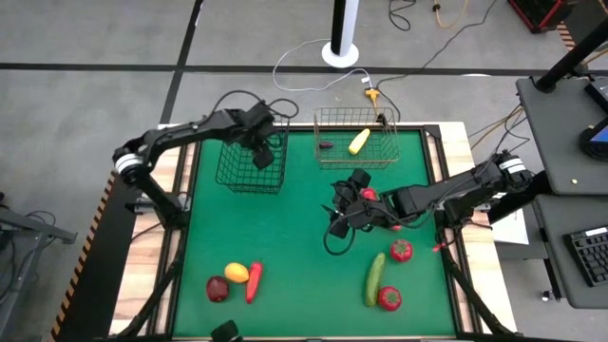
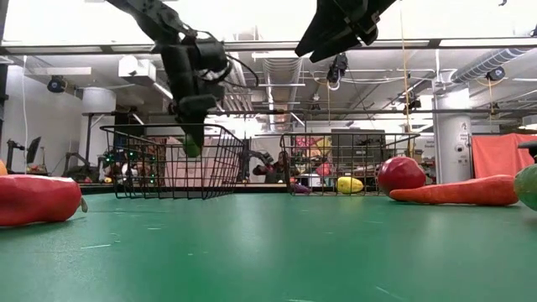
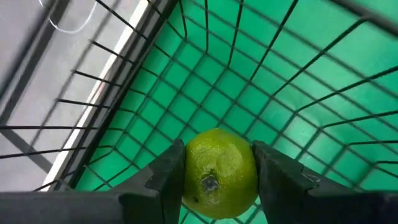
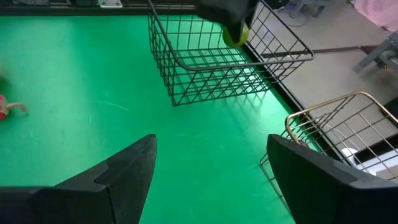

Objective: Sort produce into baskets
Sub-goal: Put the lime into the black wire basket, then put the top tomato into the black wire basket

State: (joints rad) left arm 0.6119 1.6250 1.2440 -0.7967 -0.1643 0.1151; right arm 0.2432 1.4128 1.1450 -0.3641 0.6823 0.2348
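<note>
Overhead view, read left to right. Lower left of the frame: a dark plum (image 1: 217, 289), an orange fruit (image 1: 237, 273) and a red pepper (image 1: 254, 281) lie clustered on the table (image 1: 285, 237). Upper left: my left jaws (image 1: 263, 144) hang over the black basket (image 1: 252, 163), pinching a lime (image 3: 217, 172) between them. In the left wrist view the lime sits directly above the basket's open floor, inside the line of its wire walls; the low view shows it level with the rim. This is the relation the coming move turns on: the basket lies straight below the lime, so, as I judge it, spreading the jaws should be enough to drop it in.

Upper centre: the pale basket (image 1: 356, 138) holds a yellow piece (image 1: 359, 142) and a small dark piece (image 1: 326, 145).

Centre right: my right jaws (image 1: 344, 211) are spread and empty above the bare table, pointing toward the frame's left. A red fruit (image 1: 401, 250), a cucumber (image 1: 375, 278) and a second red fruit (image 1: 389, 298) lie just below and right of them, nearer this arm than the left; the cucumber's long axis runs nearly top to bottom.
</note>
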